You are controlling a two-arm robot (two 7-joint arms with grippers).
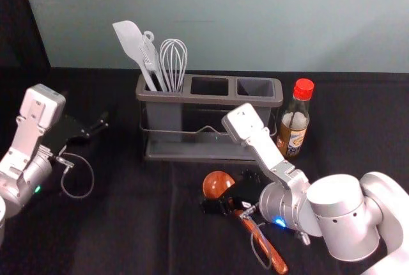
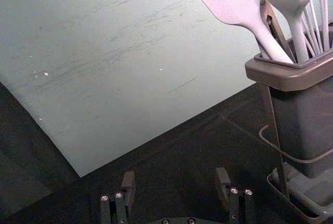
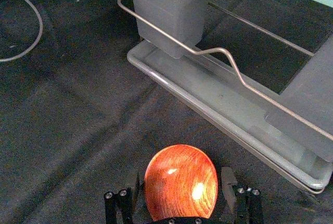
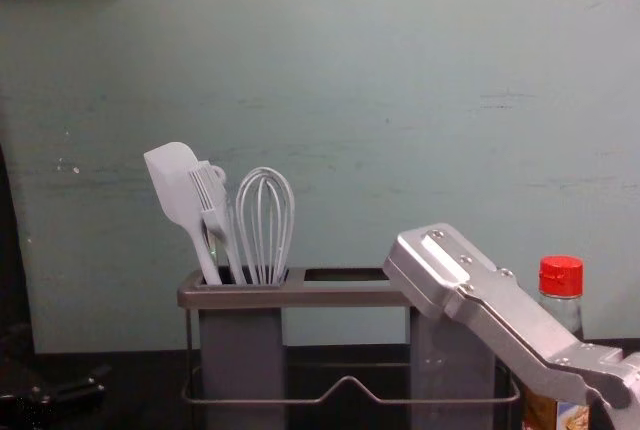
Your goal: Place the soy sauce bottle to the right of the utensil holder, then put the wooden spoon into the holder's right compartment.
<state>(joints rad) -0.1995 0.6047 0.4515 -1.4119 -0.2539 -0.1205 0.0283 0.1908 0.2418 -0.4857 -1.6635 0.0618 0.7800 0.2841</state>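
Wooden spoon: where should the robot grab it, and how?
Probably by the wooden spoon's handle, close to the round head, coming down at a slant from above. The spoon lies flat, and its handle is slim and straight, so it could be pinched from both sides. The right end effector is open there.

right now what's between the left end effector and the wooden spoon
Black cloth: the head view shows only a grey cable lying between the left end effector and the wooden spoon.

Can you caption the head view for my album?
Spoon time: the right gripper reaches over the wooden spoon, with the soy sauce bottle standing right of the utensil holder.
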